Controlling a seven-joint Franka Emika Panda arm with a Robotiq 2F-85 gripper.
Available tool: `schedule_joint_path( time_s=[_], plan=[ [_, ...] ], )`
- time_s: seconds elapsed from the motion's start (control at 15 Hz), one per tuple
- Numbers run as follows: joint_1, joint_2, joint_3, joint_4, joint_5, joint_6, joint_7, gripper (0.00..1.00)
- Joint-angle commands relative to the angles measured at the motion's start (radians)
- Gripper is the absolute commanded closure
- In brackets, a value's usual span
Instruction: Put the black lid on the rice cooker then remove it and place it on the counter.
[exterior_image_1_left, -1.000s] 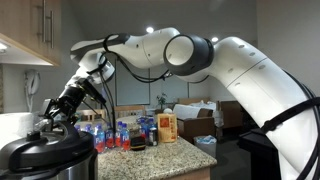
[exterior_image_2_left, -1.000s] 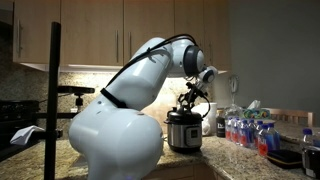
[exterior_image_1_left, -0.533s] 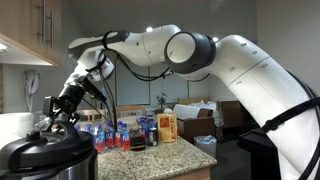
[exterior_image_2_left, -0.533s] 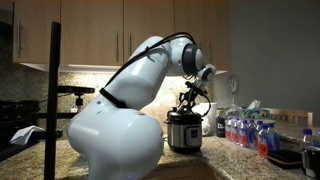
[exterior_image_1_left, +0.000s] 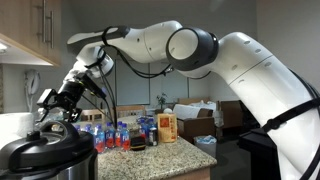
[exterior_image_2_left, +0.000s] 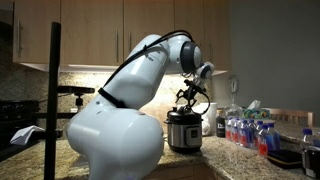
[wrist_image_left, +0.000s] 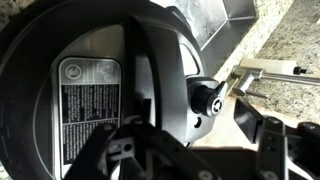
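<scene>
While black lid (exterior_image_1_left: 40, 147) sits on rice cooker (exterior_image_1_left: 60, 168), hand (exterior_image_1_left: 48, 112) hangs released just abv.

**Rice cooker** (exterior_image_1_left: 62, 162): one. Large, round and pot-shaped, with a brushed silver body under a black upper rim. It stood upright on the counter (exterior_image_1_left: 190, 152), with the body and rim shown plainly in an exterior view, rice cooker (exterior_image_2_left: 185, 133).

**Black lid** (exterior_image_1_left: 40, 148): one. Round, glossy and shallow-domed. It sat level on the cooker, covering its mouth. In the wrist view the black lid (wrist_image_left: 40, 60) filled most of the frame and bore a silver printed label.

**Counter** (wrist_image_left: 290, 45): light speckled granite that lay beside and beneath the cooker.
</scene>
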Motion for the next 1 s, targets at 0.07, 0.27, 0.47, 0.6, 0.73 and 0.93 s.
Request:
schedule_joint_path(
  time_s=[0.07,0.27,0.47,0.6,0.73,0.93],
  plan=[
    [0.000,-0.052,-0.022,-0.043,-0.017,0.008,0.016,0.00],
    [0.008,-0.070,-0.048,-0.043,-0.036,0.032,0.019,0.00],
    [0.024,-0.107,-0.090,-0.060,-0.105,0.091,0.024,0.00],
    [0.031,-0.151,-0.120,-0.091,-0.169,0.148,0.031,0.00],
    [0.041,-0.207,-0.154,-0.142,-0.236,0.205,0.034,0.00],
    [0.054,-0.298,-0.201,-0.249,-0.337,0.297,0.076,0.00]
  ],
)
